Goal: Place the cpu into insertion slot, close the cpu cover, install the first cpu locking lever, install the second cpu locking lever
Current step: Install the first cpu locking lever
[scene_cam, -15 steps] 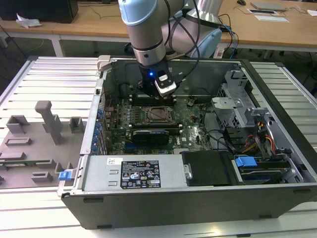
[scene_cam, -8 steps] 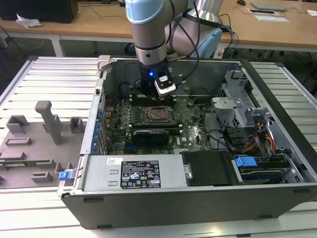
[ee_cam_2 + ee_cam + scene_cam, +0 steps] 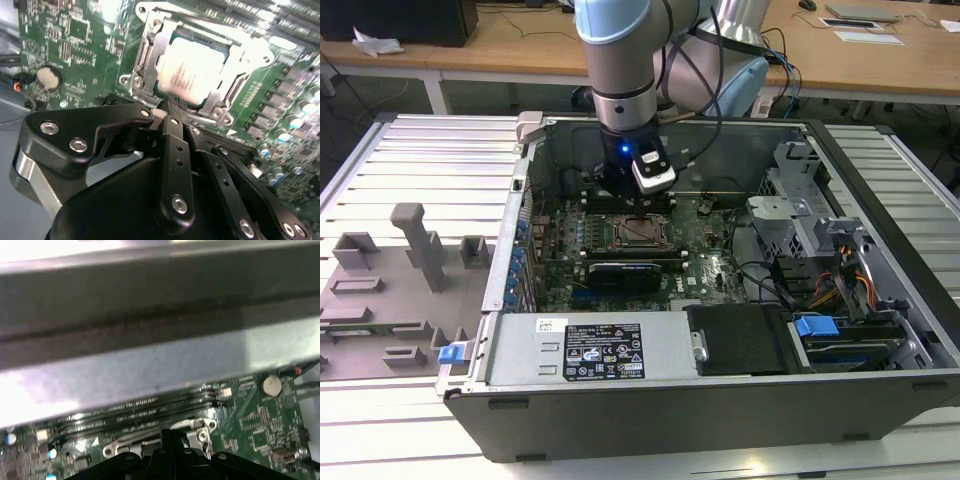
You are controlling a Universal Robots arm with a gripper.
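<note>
We've got the arm reaching down into the open computer case [image 3: 880,330], which lies on a slatted grey counter [image 3: 430,160], and the claw [image 3: 172,107] hangs right above the green motherboard [image 3: 705,255], at the 12 o'clock edge of the socket as the exterior view has it. In the second wrist view the cpu [image 3: 192,70] sits silver face up, flat in the insertion slot [image 3: 230,84], and the cpu cover [image 3: 147,60] looks folded down around it, its metal frame bordering the chip on all sides. The claw's fingers look pressed together with nothing between them, tips just over the frame's near edge; whether they actually touch it we can't tell. A round coin battery [image 3: 48,76] sits on the board well off to the side of the socket. In the first wrist view the memory slots [image 3: 135,412] run past the socket frame, with the case wall above them. On the counter at 9 o'clock from the case there's a grey fixture tray [image 3: 380,300] with upright blocks, and a wooden desk [image 3: 510,45] stands behind everything.
</note>
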